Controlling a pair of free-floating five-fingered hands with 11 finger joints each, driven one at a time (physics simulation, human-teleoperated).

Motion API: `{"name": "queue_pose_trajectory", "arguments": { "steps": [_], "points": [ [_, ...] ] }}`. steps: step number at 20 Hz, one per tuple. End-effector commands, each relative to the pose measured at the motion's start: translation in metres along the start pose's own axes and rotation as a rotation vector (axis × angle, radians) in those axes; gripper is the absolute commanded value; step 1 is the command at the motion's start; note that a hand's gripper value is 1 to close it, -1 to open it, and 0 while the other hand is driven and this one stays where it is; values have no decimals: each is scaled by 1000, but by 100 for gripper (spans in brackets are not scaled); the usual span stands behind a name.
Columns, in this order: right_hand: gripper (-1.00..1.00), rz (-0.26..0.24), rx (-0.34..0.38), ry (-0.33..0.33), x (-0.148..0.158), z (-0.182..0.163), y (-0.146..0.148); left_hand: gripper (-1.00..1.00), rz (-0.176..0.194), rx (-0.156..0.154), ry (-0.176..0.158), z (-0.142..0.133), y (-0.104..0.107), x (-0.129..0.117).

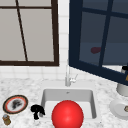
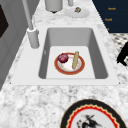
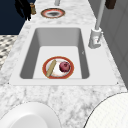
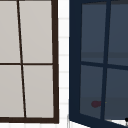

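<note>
The sink (image 2: 50, 45) stands open from above in the side views, its floor bare round the plate (image 2: 69, 63) at the middle; the tap (image 2: 31, 30) rises at the back rim and bars that side; in the front view a red ball (image 1: 67, 114) blocks the basin's near edge; the left hand (image 1: 37, 111) hangs just beside the sink's left rim, between a patterned plate (image 1: 15, 104) and the basin; the surface (image 2: 37, 97) left of the sink holds that plate and a small jar.

Even, bright, soft-edged renders; faint shadows, perhaps lit from overhead; no glare.
</note>
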Motion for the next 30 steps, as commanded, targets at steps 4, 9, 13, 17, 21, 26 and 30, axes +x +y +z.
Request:
{"name": "queue_pose_trajectory", "arguments": {
  "steps": [4,9,13,17,21,26,30],
  "points": [
    [100,-21,-57,-27,-40,43,-29,0,0,0,0,0,0,0],
    [100,-48,-141,-17,-52,78,-46,0,0,0,0,0,0,0],
    [100,-53,-217,-7,-63,108,-54,0,0,0,0,0,0,0],
    [100,-79,-283,0,-74,137,-63,0,0,0,0,0,0,0],
    [100,-94,-344,2,-82,165,-71,0,0,0,0,0,0,0],
    [100,-112,-415,22,-84,203,-70,0,0,0,0,0,0,0],
    [100,-121,-478,30,-90,233,-73,0,0,0,0,0,0,0]
  ]
}}
